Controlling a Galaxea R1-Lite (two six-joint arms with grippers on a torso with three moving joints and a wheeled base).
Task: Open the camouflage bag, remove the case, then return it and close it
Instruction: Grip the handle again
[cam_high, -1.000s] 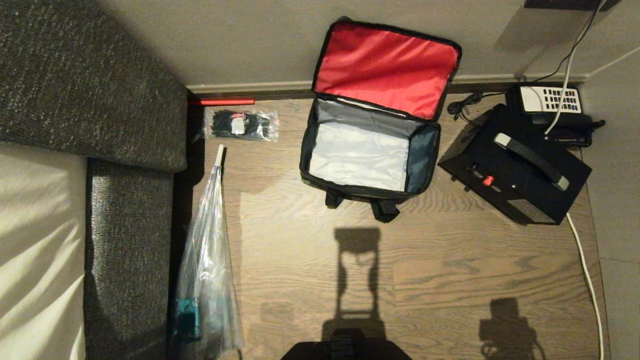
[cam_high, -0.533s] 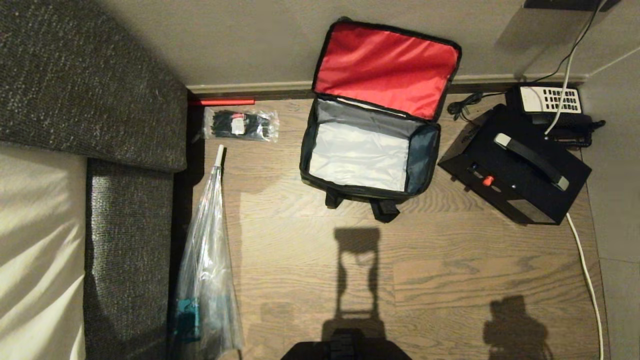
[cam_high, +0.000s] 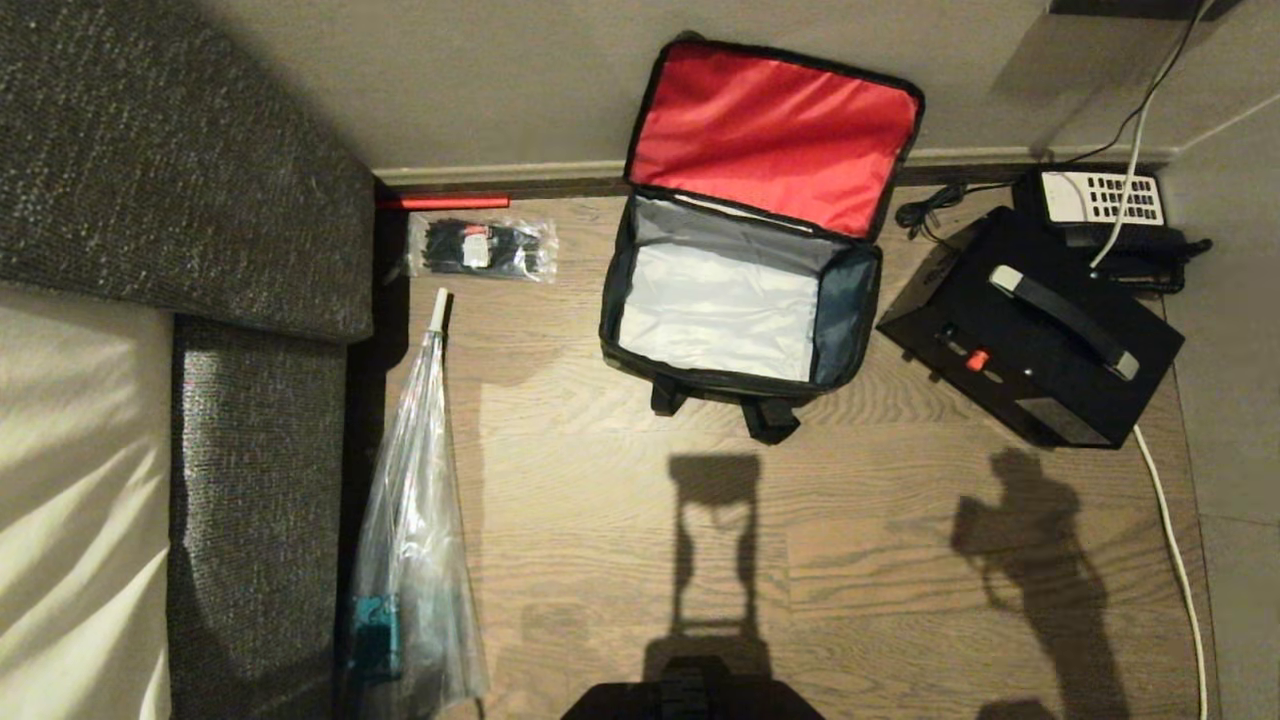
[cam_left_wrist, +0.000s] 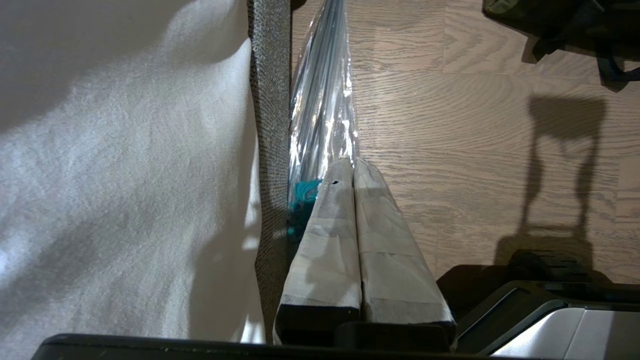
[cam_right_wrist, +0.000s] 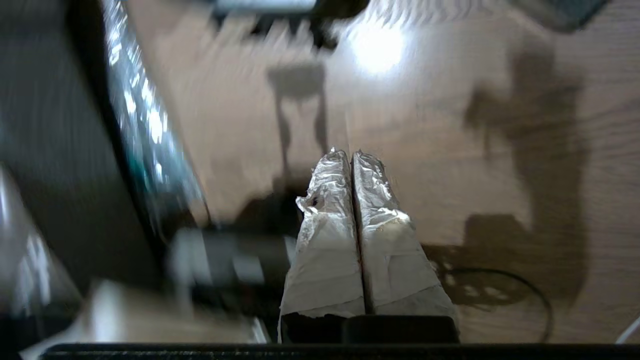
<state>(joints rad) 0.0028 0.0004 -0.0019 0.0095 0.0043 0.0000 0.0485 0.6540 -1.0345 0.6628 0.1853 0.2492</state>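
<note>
bag (cam_high: 745, 300): red lining, pale grey inside | case (cam_high: 1030, 335): black, red knob | floor (cam_high: 620, 520): brown woodgrain, seemingly

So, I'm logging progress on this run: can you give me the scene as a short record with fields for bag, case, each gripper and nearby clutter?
bag: soft camouflage bag, red-lined lid folded back against the wall, pale grey inside bare
case: black rigid rectangular case on the wooden floor, at the bag's right, apart from it
left gripper: shut, holding nothing, beside the clear plastic umbrella
right gripper: shut, holding nothing, above the floor
clutter: clear packet of black ties; black telephone with white keypad
</note>
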